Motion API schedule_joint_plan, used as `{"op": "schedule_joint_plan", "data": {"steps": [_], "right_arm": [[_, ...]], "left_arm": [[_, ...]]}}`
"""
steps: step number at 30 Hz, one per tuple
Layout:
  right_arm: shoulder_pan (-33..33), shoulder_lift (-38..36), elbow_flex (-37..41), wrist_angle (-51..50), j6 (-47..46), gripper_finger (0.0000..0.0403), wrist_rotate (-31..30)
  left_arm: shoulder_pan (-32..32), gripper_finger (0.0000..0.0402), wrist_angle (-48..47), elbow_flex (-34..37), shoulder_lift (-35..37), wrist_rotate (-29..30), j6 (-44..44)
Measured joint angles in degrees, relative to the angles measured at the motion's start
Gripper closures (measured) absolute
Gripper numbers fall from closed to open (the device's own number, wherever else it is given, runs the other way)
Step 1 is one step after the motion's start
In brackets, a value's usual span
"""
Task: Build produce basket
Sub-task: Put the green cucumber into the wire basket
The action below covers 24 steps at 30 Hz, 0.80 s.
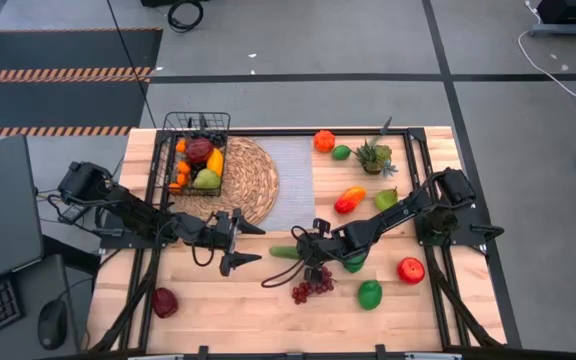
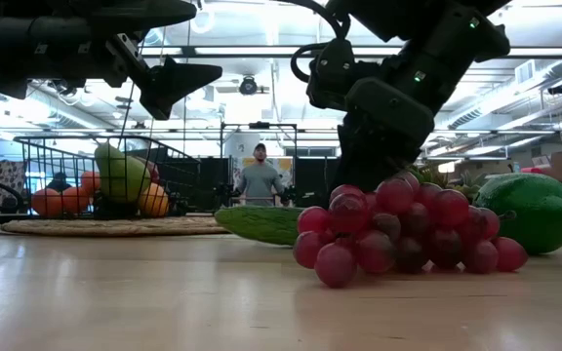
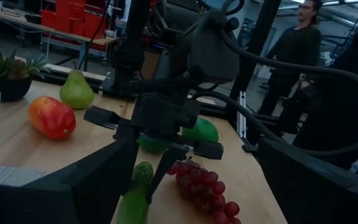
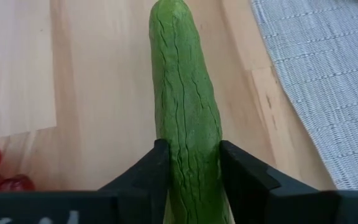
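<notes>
The right pincer (image 4: 188, 165) is closing on the cucumber (image 4: 185, 112), its two fingers (image 4: 145, 171) pressing against the sides of the fruit, which is lying flat on the bench (image 1: 218, 300). Taking the cucumber as landmark: the grapes (image 1: 311, 288) are lying just beside it toward the bench's front edge, a lime (image 1: 369, 294) is sitting farther out beyond the grapes, and a red apple (image 1: 411, 270) is resting well apart on the right-arm side. The grey cloth (image 4: 316, 74) is lying near the cucumber's far end. The left pincer (image 1: 236, 243) is hovering near the cucumber's tip with its fingers spread wide and holding nothing. The basket (image 1: 194, 155) is standing well apart from the cucumber, on the round mat (image 1: 253, 180) at the back left, already containing a pear (image 1: 206, 179), oranges (image 1: 180, 170) and other produce. A dark red fruit (image 1: 164, 301) is lying alone at the front left.
</notes>
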<state>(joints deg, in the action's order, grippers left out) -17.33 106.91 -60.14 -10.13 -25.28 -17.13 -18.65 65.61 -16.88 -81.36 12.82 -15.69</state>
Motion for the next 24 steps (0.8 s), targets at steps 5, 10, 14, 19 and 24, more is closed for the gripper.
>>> {"op": "schedule_joint_plan", "data": {"steps": [5,10,14,19,24], "right_arm": [[0.6,0.0,0.0,0.2,0.4,0.0270,-0.8],[2.0,-1.1,0.0,0.8,0.4,0.0271,-1.0],[3.5,-4.2,0.0,1.1,1.0,0.0271,-2.7],[6.9,-7.9,0.0,1.1,3.7,0.0272,-5.1],[12.7,-9.0,0.0,3.3,8.5,0.0272,-5.0]], "left_arm": [[0.0,0.0045,0.0,0.0,0.0,0.0,-0.2],[0.0,0.0045,0.0,0.0,0.0,0.0,-0.1],[0.0,0.0045,0.0,0.0,0.0,0.0,-0.1],[-0.2,0.0045,0.1,0.0,0.0,0.3,-0.2],[-0.2,0.0045,0.3,0.0,0.0,1.0,-0.2]]}}
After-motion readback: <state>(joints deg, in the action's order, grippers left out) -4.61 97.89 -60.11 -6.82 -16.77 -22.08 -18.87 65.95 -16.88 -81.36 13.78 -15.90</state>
